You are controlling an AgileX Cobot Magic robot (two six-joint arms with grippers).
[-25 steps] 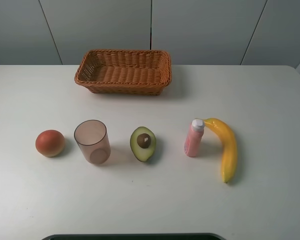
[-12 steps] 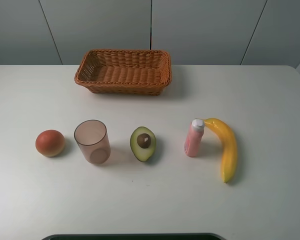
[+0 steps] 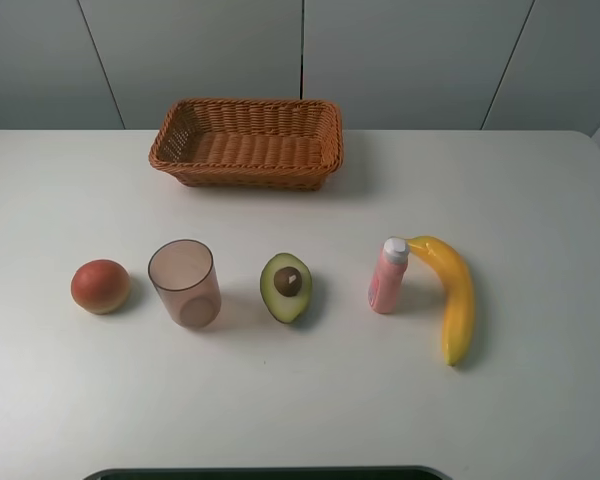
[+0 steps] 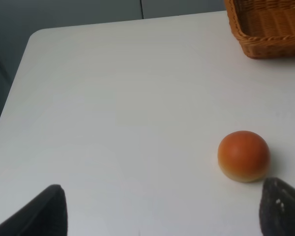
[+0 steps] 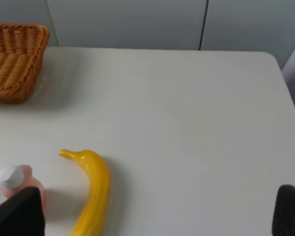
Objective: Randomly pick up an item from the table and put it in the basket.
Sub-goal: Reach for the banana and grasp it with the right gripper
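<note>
Left wrist: left gripper [image 4: 162, 211] has its fingers spread wide and holds nothing. It sits above the table [image 4: 113, 98], near the round orange fruit [image 4: 243, 156] but not touching it. Right wrist: right gripper [image 5: 152, 214] is the same, jaws wide apart and empty, with the banana [image 5: 94, 189] ahead of it and no contact. Exterior high: the banana lies flat at the right end of the front row, its stem tip at the pink bottle [image 3: 387, 277] cap; can't tell if they touch. Avocado [image 3: 285, 287] and cup [image 3: 185, 284] are further left. Basket [image 3: 245, 180] is at the back, well apart from the banana. Versus 0.5 s and 1.0 s ago: no change, every item is in the same spot.
</note>
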